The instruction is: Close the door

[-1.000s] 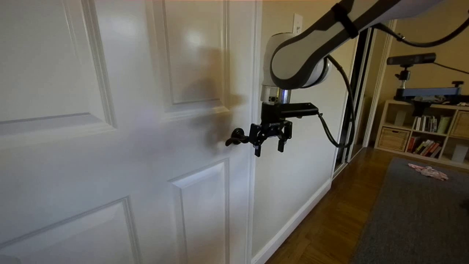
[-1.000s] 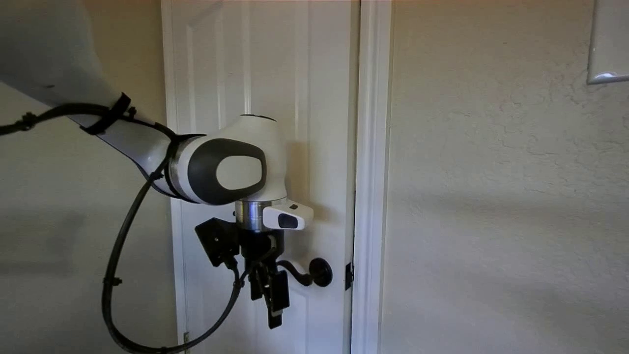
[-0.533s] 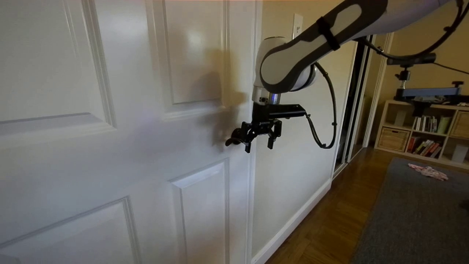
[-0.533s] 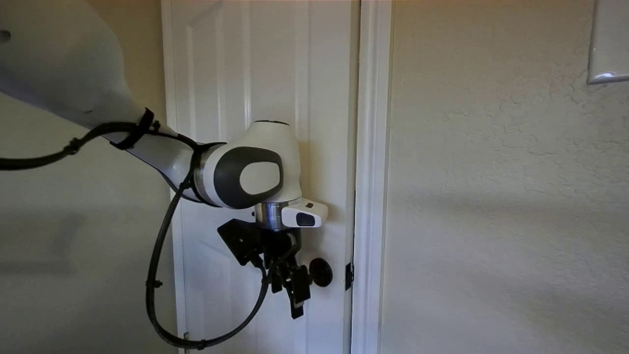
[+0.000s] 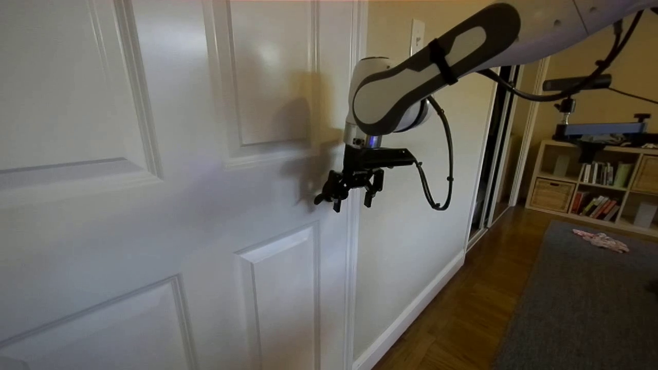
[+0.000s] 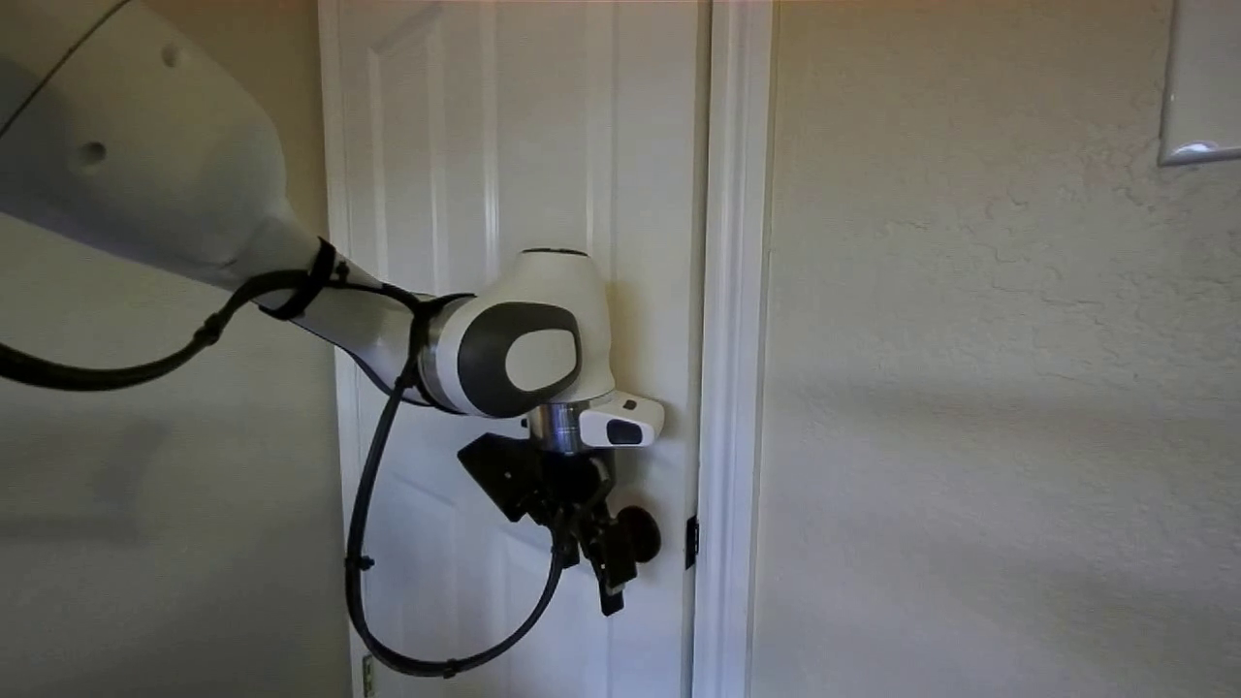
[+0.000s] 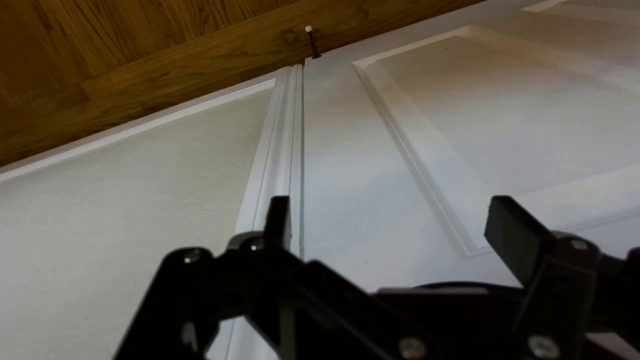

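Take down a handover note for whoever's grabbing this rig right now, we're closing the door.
Gripper: open, clamped on nothing, at the handle; whether it touches can't be told.
Door: close to its frame, with a small black plate showing at the edge.
Done: looks nearly shut; whether it has latched can't be seen.
Left: probably push it fully home, check that it catches, then back away.
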